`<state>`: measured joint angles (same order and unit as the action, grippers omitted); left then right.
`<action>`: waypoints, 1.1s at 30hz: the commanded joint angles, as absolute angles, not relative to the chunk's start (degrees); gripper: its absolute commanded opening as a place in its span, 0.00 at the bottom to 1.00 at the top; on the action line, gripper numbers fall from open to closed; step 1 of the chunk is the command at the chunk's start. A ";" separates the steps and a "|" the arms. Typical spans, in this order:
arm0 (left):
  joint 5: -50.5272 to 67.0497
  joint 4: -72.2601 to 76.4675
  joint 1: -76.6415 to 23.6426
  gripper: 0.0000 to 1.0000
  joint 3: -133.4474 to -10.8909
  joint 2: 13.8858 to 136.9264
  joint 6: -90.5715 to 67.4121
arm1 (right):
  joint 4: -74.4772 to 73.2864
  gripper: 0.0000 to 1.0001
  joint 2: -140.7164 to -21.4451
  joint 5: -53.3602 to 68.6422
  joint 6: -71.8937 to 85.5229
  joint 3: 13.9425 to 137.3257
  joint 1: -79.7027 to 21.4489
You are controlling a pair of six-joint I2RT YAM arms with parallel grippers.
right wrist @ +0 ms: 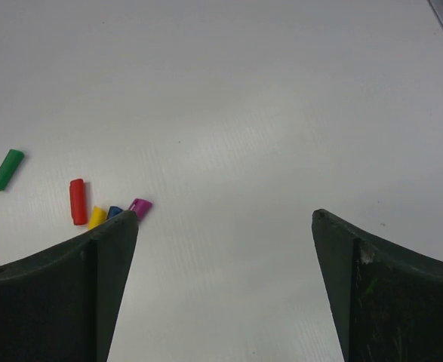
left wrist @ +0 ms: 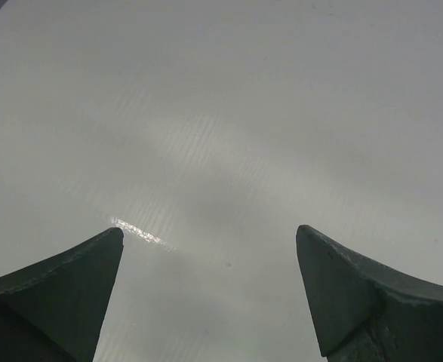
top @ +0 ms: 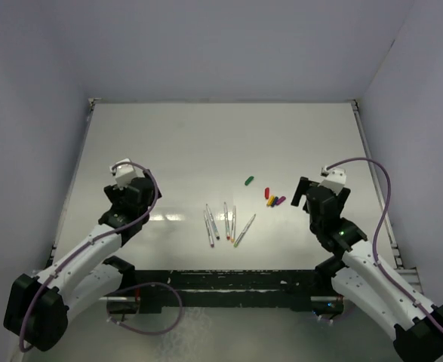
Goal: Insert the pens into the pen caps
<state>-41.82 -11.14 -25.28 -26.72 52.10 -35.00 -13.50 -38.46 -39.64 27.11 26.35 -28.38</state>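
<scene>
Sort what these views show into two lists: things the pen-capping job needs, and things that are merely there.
Needed: five pens; green cap; red cap; yellow cap; blue cap; purple cap.
Merely there: table; walls.

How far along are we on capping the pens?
Done: nothing; all five pens lie uncapped mid-table. In hand: nothing; the left pincer and right pincer are open and empty, the right one close to the caps. Left: all five insertions, since the green, red, yellow, blue and purple caps lie loose.
</scene>
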 commanded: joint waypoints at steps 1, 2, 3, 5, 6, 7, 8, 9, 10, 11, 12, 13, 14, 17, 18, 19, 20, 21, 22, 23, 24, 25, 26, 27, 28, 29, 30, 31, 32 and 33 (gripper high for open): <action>-43.01 -10.49 -25.42 0.99 -28.11 49.46 -35.26 | -13.23 1.00 -39.40 -42.21 28.30 28.93 -28.30; -43.03 -10.54 -25.40 0.99 -28.12 49.22 -35.17 | -13.34 1.00 -39.54 -42.29 28.44 28.98 -28.30; -43.05 -10.63 -25.40 0.99 -28.06 49.03 -35.22 | -13.54 1.00 -39.70 -42.50 28.46 29.07 -28.30; -43.07 -10.72 -25.40 0.99 -28.10 48.69 -35.31 | -13.79 1.00 -39.77 -42.77 28.64 29.26 -28.30; -43.10 -10.80 -25.40 0.99 -28.12 48.67 -35.44 | -13.94 1.00 -39.66 -42.80 28.71 29.23 -28.30; -43.15 -10.89 -25.40 0.99 -28.22 48.58 -35.58 | -14.01 1.00 -39.61 -42.76 28.74 29.25 -28.30; -43.15 -11.08 -25.40 0.99 -28.34 48.73 -35.69 | -14.17 1.00 -39.51 -42.80 28.93 29.22 -28.29; -43.15 -11.33 -25.40 0.99 -28.57 48.84 -35.95 | -14.48 1.00 -39.41 -42.82 29.14 29.26 -28.30; -43.24 -11.53 -25.40 0.99 -28.65 49.02 -36.06 | -14.71 1.00 -39.42 -42.73 29.35 29.31 -28.30; -43.29 -11.76 -25.40 0.99 -28.81 49.34 -36.11 | -14.96 1.00 -39.36 -42.72 29.48 29.33 -28.30; -43.37 -11.90 -25.40 0.99 -29.01 49.55 -36.18 | -15.02 1.00 -39.30 -42.72 29.50 29.33 -28.30; -43.50 -12.05 -25.40 0.99 -29.22 49.73 -36.24 | -14.95 1.00 -39.21 -42.71 29.60 29.30 -28.29; -43.63 -12.12 -25.40 0.99 -29.37 49.93 -36.34 | -14.82 1.00 -39.22 -42.57 29.54 29.34 -28.30; -43.51 -12.55 -25.40 0.99 -30.28 50.31 -36.31 | -13.74 1.00 -39.75 -40.95 29.75 29.18 -28.30; -43.17 -12.83 -25.40 0.99 -30.70 50.38 -36.30 | -13.19 1.00 -40.06 -40.67 29.93 29.27 -28.30; -42.67 -12.90 -25.40 0.99 -31.03 50.50 -36.17 | -12.41 1.00 -40.38 -40.23 30.33 29.29 -28.30; -42.08 -12.92 -25.40 0.99 -31.37 50.66 -35.96 | -11.65 1.00 -41.02 -39.79 30.70 29.36 -28.30; -41.20 -12.96 -25.40 0.99 -31.77 50.95 -35.76 | -11.38 1.00 -41.73 -39.51 31.30 29.67 -28.29; -40.12 -12.89 -25.40 0.99 -32.13 51.20 -35.28 | -11.54 1.00 -42.81 -40.38 32.96 30.01 -28.26; -38.72 -12.75 -25.42 0.99 -32.40 51.36 -34.68 | -12.38 1.00 -44.09 -42.10 35.67 30.78 -28.30; -37.17 -12.36 -25.48 0.99 -32.65 51.63 -33.95 | -14.44 1.00 -45.39 -43.80 39.64 31.77 -28.30; -35.51 -11.97 -25.49 0.99 -32.76 51.82 -33.04 | -16.32 1.00 -46.86 -44.49 42.58 32.95 -28.30; -33.35 -11.43 -25.55 0.99 -32.89 52.06 -31.58 | -17.28 1.00 -48.10 -43.73 43.61 34.38 -28.28; -31.23 -10.73 -25.64 0.99 -32.87 52.20 -30.11 | -18.10 1.00 -49.44 -42.02 42.80 35.99 -28.30; -29.28 -10.05 -25.85 0.99 -32.88 52.26 -28.67 | -19.64 1.00 -50.74 -40.88 42.79 38.05 -28.30; -28.08 -9.53 -26.37 0.99 -32.96 52.27 -27.69 | -21.64 1.00 -51.99 -40.61 43.13 39.75 -28.30; -27.41 -9.13 -27.08 0.99 -32.98 52.10 -26.97 | -22.37 1.00 -53.12 -40.89 41.42 41.06 -28.30; -26.93 -8.84 -28.01 0.99 -33.01 52.02 -26.37 | -21.35 1.00 -54.00 -40.67 36.72 41.58 -28.30; -26.82 -8.80 -29.03 0.99 -33.23 51.86 -26.06 | -19.85 1.00 -54.66 -40.28 32.48 41.67 -28.30; -26.90 -8.84 -30.77 0.99 -33.55 51.73 -25.71 | -19.37 1.00 -54.94 -39.52 31.20 41.60 -28.30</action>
